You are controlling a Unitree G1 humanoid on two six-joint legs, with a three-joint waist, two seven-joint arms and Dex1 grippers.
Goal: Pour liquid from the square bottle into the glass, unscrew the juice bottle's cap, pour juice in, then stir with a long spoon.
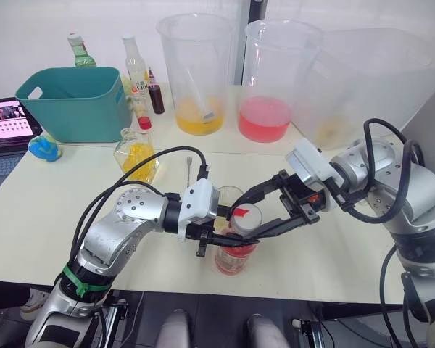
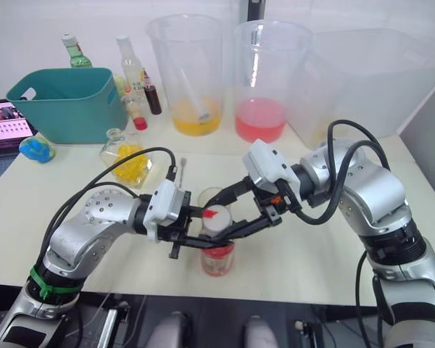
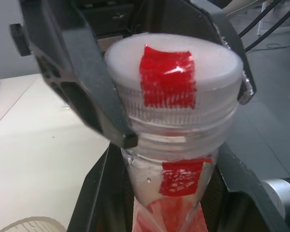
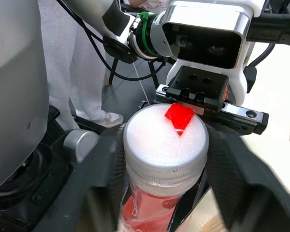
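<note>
Juice bottle (image 1: 235, 254) stands at the counter's (image 1: 51, 217) near edge, glass (image 1: 228, 197) just behind. We see the left pincer (image 1: 228, 233) pinching its neck and the right pincer (image 1: 250, 217) clamped on the cap (image 3: 176, 65); wrist views confirm both grips. Label mostly hidden. Square bottle (image 1: 135, 154) sits behind-left; spoon (image 1: 189, 168) barely visible.

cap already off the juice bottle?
No. The left wrist view shows the white cap seated on the juice bottle neck, with the right gripper jaws closed around it.
</note>
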